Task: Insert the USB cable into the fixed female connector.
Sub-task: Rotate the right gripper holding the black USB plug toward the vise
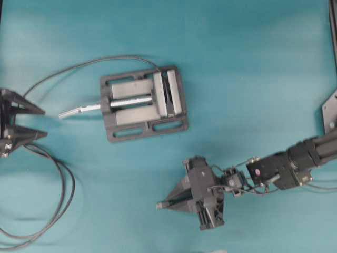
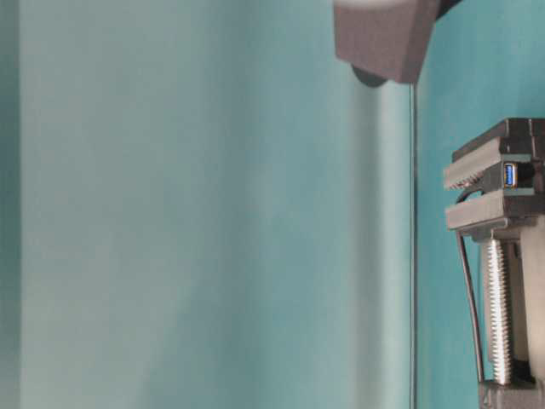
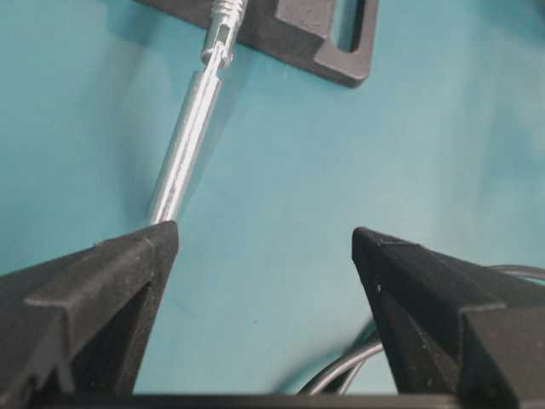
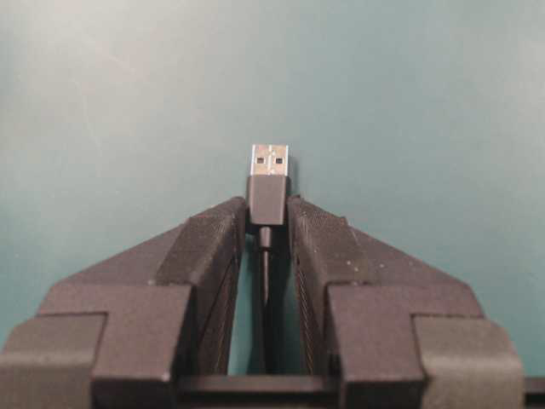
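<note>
right wrist-mounted view: right hand (image 4: 266, 213) clamps the usb cable (image 4: 267, 183); left hand (image 3: 264, 247) spread wide.

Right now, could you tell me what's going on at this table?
The right gripper is pinching the USB cable by its plug, metal tip pointing forward. The fixed female connector sits clamped in the grey vise mid-table; plug and socket are not yet joined. The left gripper is open and empty, near the vise's screw handle.
</note>
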You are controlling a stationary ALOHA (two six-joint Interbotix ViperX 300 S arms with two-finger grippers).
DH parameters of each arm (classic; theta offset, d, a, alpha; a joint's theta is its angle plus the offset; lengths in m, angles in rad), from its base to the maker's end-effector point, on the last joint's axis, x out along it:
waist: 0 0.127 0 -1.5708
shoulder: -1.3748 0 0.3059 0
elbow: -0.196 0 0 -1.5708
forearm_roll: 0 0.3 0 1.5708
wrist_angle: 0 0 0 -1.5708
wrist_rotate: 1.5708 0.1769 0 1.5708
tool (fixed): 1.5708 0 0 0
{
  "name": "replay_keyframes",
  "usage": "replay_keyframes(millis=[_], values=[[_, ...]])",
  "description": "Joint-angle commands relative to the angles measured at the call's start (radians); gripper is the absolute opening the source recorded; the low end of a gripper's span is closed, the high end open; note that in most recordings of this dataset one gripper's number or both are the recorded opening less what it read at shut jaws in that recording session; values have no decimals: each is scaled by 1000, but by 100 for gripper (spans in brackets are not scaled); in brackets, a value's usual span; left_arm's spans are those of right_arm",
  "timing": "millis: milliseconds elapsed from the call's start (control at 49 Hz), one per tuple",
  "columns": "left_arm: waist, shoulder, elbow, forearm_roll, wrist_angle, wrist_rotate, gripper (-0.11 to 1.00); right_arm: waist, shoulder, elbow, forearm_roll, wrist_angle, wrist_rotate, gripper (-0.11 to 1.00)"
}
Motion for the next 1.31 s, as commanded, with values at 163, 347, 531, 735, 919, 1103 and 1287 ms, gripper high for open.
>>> replay_keyframes(millis=[163, 347, 531, 735, 919, 1103, 1287], values=[[3, 0, -9, 3, -2, -14, 99, -2, -12, 5, 143, -25, -124, 20], [5, 0, -9, 3, -2, -14, 99, 3, -12, 25, 262, -81, -199, 20], [5, 2, -9, 3, -3, -12, 99, 17, -9, 32, 410, -120, -273, 20], [5, 0, -9, 3, -2, -14, 99, 46, 15, 25, 652, -195, -422, 20], [5, 0, -9, 3, -2, -14, 99, 84, 28, 0, 873, -305, -509, 20], [5, 0, -9, 3, -2, -14, 99, 133, 74, -84, 1150, -425, -626, 20], [5, 2, -9, 3, -2, -14, 99, 179, 91, -164, 1436, -549, -765, 20]])
